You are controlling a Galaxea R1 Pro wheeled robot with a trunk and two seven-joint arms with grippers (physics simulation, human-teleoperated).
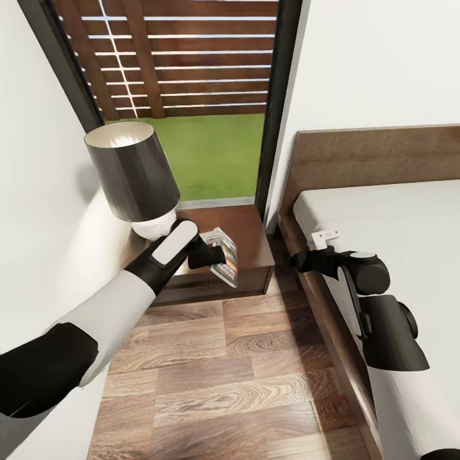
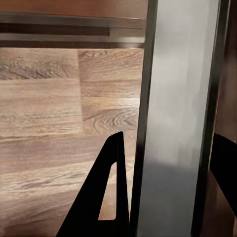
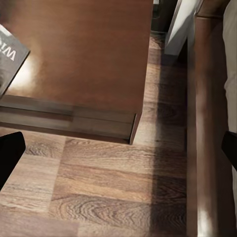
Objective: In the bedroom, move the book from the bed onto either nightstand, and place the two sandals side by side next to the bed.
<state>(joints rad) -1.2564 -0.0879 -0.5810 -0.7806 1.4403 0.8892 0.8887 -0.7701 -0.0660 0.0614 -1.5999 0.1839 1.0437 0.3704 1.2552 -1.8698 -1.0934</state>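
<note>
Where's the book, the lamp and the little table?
book [image 1: 223, 257]: head view, on its cover, held by the left gripper.
lamp [image 1: 134, 169]: head view, on the dark shade.
nightstand [image 1: 246, 230]: head view, on the bare wooden top, right of the book.

book [image 3: 11, 57] cover | white lettering, cut off | unreadable

dark lamp [image 1: 133, 171], wooden fence [image 1: 185, 57], lawn [image 1: 211, 153]

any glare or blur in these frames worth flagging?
Head view: lit, fairly sharp; the lamp is clear. Left wrist view: the book in the left hand is a blurred grey slab. Right wrist view: bright glare patch on the nightstand beside the book's corner.
</note>
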